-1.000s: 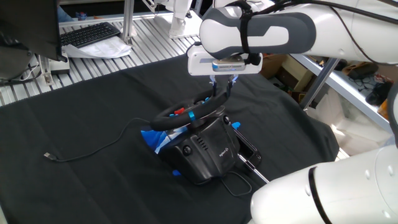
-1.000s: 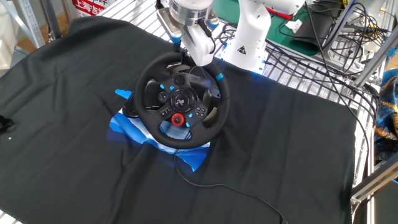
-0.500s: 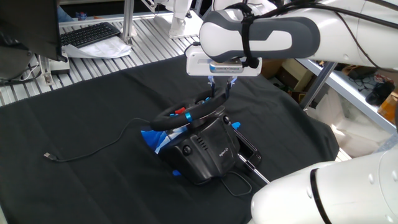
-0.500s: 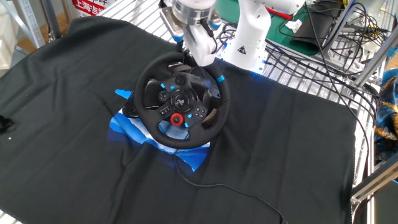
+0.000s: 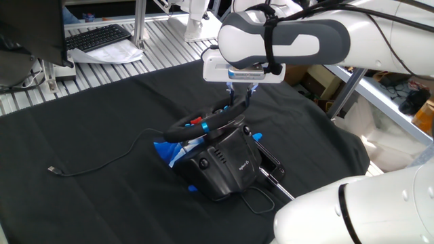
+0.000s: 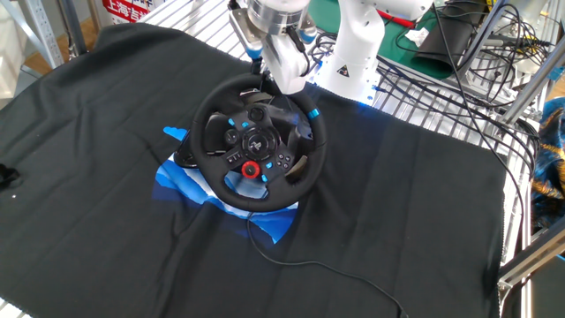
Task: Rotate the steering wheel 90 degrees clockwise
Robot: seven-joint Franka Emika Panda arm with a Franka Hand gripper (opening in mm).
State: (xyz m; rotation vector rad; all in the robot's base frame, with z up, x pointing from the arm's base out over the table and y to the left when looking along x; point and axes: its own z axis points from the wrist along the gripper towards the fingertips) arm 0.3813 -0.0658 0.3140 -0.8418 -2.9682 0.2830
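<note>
Steering wheel (image 6: 259,141) sat mid-table on black cloth (image 6: 106,132), tilted on black base (image 5: 227,163), blue wrap (image 6: 181,181) underneath. Gripper (image 5: 239,99) was at wheel's far upper rim, fingers pointing down right at rim. Honestly couldn't tell if claw was spread or pinching. Cable (image 5: 102,163) trailed across cloth.

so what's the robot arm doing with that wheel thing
The white Franka arm's gripper is at the top of the black round steering wheel with blue and red accents, fingers right at the rim. The wheel sits on its black plastic base on a black cloth. Whether the fingers actually clamp the rim isn't clear.
</note>
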